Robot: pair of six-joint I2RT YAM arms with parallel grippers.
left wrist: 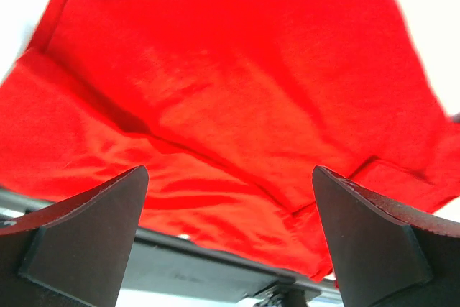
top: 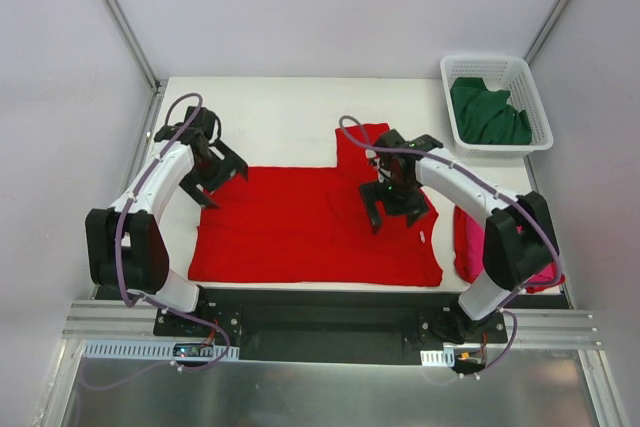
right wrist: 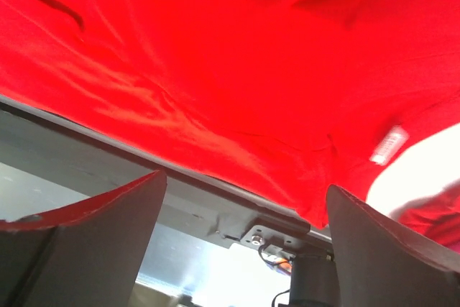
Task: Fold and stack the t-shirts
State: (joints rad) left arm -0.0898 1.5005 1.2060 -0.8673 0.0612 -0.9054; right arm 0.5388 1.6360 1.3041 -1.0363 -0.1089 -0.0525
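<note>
Left pincer (top: 220, 179) spread, right pincer (top: 393, 217) over t-shirt (top: 290, 232)

Bright even light, faint shadows; wrist views soft, red t-shirt (left wrist: 237, 106) oversaturated, background blown white.

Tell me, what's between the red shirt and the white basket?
Just bare white table between the red t-shirt and the basket, seen in the top view.

I work in a robotics lab cell: blank white walls (top: 300, 7), a white table (top: 280, 117), an aluminium mounting rail (top: 560, 327).
</note>
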